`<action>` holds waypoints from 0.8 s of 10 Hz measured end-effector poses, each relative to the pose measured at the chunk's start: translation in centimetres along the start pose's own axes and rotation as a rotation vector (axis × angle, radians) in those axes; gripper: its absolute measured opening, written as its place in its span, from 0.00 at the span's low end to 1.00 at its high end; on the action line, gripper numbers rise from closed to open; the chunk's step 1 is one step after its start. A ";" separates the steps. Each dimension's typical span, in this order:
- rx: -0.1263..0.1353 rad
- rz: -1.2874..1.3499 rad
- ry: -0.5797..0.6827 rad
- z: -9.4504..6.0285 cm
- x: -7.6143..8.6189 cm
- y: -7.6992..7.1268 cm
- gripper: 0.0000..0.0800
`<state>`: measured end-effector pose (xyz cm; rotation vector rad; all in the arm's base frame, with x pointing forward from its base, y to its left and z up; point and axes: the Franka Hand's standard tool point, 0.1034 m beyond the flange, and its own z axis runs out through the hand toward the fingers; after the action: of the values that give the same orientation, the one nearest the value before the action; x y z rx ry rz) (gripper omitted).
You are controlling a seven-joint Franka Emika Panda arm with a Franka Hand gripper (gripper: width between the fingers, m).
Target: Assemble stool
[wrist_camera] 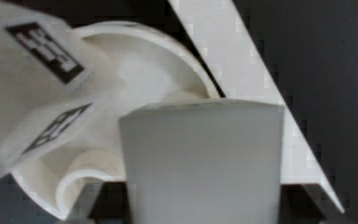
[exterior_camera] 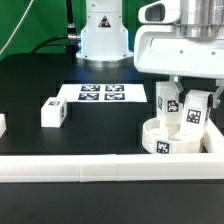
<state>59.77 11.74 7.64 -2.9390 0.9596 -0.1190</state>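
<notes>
1. The arm reaches down from above at the exterior view's right. Its wrist housing is level and the gripper [exterior_camera: 190,95] points straight down at the table [exterior_camera: 30,80].
2. The gripper [wrist_camera: 202,195] is closed on the held leg block [exterior_camera: 196,110]. In the wrist view the dark fingers [wrist_camera: 96,205] flank the held leg block [wrist_camera: 202,150] on both sides.
3. The held leg block leans, its long axis tilted off vertical and out of line with the fingers. A tagged face is turned toward the exterior camera.
4. The seat disc [exterior_camera: 185,145] lies flat directly beneath the gripper, and the lower end of the held leg block sits inside its rim. Whether that end is seated in a socket cannot be told. In the wrist view the seat disc [wrist_camera: 131,70] shows just beyond the block.
5. A second leg block [exterior_camera: 165,100] stands upright in the seat disc, just beside the gripper on the exterior view's left.
6. A loose leg block [exterior_camera: 52,112] lies on the table, well apart from the gripper toward the exterior view's left.
7. The marker board [exterior_camera: 100,93] lies flat between the loose leg block and the gripper.
8. The border rail [exterior_camera: 100,165] runs along the table edge on the camera's side of the gripper.
</notes>
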 end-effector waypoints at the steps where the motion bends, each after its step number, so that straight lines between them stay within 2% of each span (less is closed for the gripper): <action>1: 0.000 0.051 0.000 0.0 0.0 0.0 0.42; 4: 0.010 0.210 -0.008 0.0 -0.1 -0.1 0.42; 5: 0.035 0.388 -0.020 0.0 -0.1 -0.1 0.42; 8: 0.069 0.835 -0.054 0.1 -0.5 -0.3 0.42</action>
<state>59.59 12.29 7.56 -2.2222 1.9953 -0.0333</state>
